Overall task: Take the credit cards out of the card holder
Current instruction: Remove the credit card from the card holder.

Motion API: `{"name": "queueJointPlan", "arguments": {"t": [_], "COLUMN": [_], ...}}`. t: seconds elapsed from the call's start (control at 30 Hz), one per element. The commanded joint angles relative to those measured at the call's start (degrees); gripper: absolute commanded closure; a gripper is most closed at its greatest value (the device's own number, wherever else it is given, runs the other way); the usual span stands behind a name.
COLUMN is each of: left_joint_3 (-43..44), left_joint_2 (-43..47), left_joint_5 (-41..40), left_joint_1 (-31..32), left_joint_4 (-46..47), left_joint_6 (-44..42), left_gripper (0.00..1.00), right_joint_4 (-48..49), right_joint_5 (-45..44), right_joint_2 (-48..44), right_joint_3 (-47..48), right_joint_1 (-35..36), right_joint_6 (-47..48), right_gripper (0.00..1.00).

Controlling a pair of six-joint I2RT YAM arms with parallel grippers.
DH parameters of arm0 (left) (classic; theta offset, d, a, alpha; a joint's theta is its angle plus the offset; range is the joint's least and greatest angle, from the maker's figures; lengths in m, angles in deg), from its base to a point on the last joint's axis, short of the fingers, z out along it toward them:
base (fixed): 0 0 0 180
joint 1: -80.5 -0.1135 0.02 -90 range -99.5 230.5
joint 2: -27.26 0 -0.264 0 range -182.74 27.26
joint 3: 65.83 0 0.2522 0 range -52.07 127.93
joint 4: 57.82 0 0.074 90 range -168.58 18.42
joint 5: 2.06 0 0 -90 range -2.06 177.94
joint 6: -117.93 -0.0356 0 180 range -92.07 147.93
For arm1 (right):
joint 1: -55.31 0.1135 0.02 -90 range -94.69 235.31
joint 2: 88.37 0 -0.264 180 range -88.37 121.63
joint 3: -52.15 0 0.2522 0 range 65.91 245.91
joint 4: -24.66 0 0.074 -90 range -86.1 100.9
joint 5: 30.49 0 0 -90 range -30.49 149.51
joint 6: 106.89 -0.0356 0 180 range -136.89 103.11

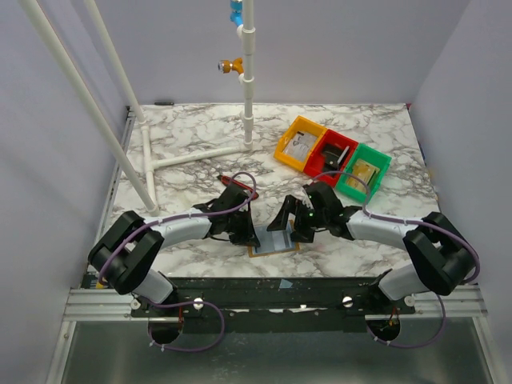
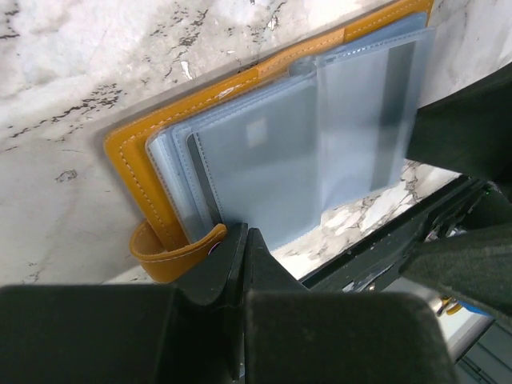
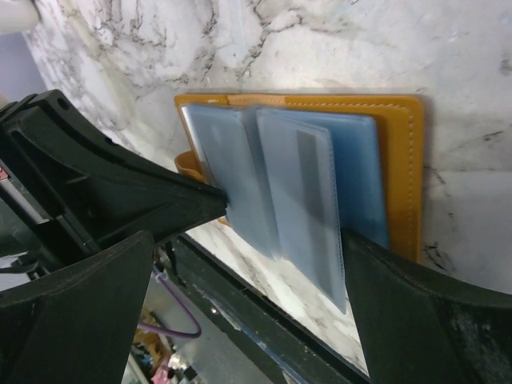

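Left hand (image 2: 244, 240) pinched shut at card holder (image 2: 136, 176) edge; right hand (image 3: 288, 220) wide, straddling sleeves (image 3: 300, 176).

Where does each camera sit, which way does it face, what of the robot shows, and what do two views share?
Top external: above and behind the arms, facing down on the table; both arms show, left gripper and right gripper at the holder.
Left wrist: on the left arm, facing the holder; its shut fingers show.
Right wrist: on the right arm, facing the holder; its open fingers show.
Shared: both wrist views show the sleeves.
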Motion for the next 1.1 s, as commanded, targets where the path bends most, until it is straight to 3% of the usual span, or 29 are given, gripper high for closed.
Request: {"name": "queueJointPlan", "arguments": {"t": [0.0,0.4,1.07], "left_joint_3": [-0.2,-0.3,-5.1], "left_joint_2": [-2.0,1.1,19.1], "left_joint_5": [-3.7,-4.4,-9.2], "left_joint_1": [0.7,0.7,0.4], "left_joint_4": [-2.0,-3.3,-13.0], "left_joint_6": [-0.7,-0.8,-0.6], "left_gripper": [1.0,1.0,1.0], "right_joint_4": [5.8,11.6,14.8], "right_joint_5": [5.0,8.0,6.1], "right_joint_2": [1.0,0.4,10.4], "right_joint_3": [-2.0,-0.2,7.3], "right_joint_1": [0.8,0.8,5.9], "right_joint_6": [-3.7,-7.7,-9.7], "right_gripper": [0.0,0.0,0.0]}}
